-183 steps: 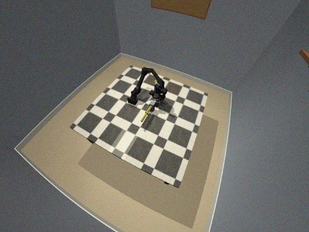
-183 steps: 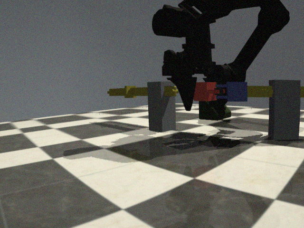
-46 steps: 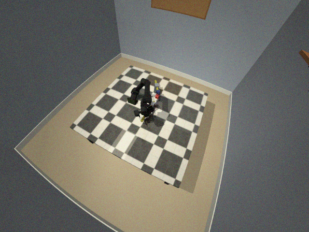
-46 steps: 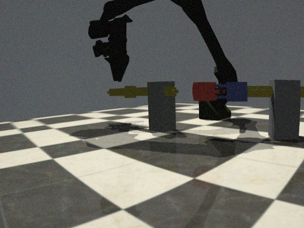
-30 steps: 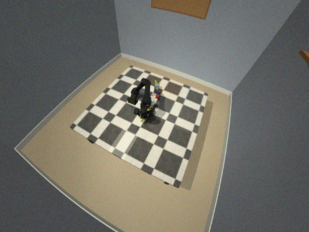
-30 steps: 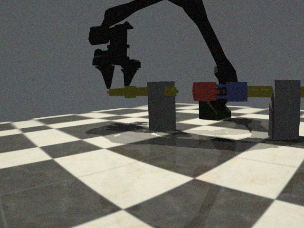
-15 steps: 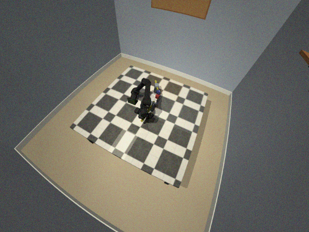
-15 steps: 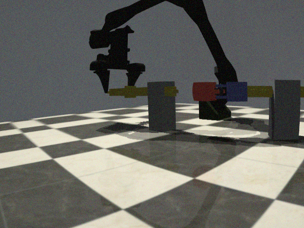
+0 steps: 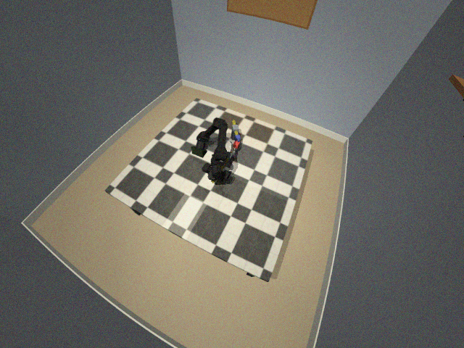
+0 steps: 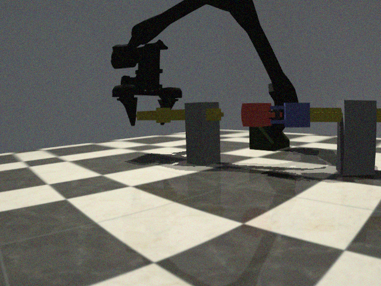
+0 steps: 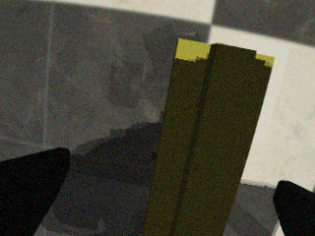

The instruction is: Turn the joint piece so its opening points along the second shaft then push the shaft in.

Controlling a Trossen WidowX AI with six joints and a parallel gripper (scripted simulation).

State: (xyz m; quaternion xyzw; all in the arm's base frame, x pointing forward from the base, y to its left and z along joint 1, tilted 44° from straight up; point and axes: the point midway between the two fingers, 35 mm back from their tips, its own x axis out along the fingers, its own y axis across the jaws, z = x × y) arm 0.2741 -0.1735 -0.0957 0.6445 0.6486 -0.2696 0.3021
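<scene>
The second shaft [image 10: 177, 114] [image 11: 217, 123] is yellow with a raised collar. It passes through a grey block [image 10: 202, 135], and its inner end pokes out a little on the side of the joint piece. The red joint piece [image 10: 256, 114] [image 9: 236, 144] is hinged to a blue fork [image 10: 296, 114] [image 9: 237, 138] on the first yellow shaft [image 10: 325, 114], which is held by another grey block [image 10: 359, 138]. A gap parts the red piece from the second shaft. Its opening is not visible. My gripper [image 10: 147, 123] [image 11: 175, 176] is open, fingers lowered on both sides of the second shaft's outer part, holding nothing.
The arm's base [image 10: 264, 140] [image 9: 199, 151] stands behind the joint piece in the exterior view. The arm arches high over the blocks. The checkered table top [image 9: 239, 247] [image 10: 153, 224] carries the arm and both blocks. The arm hides part of the setup in the top view.
</scene>
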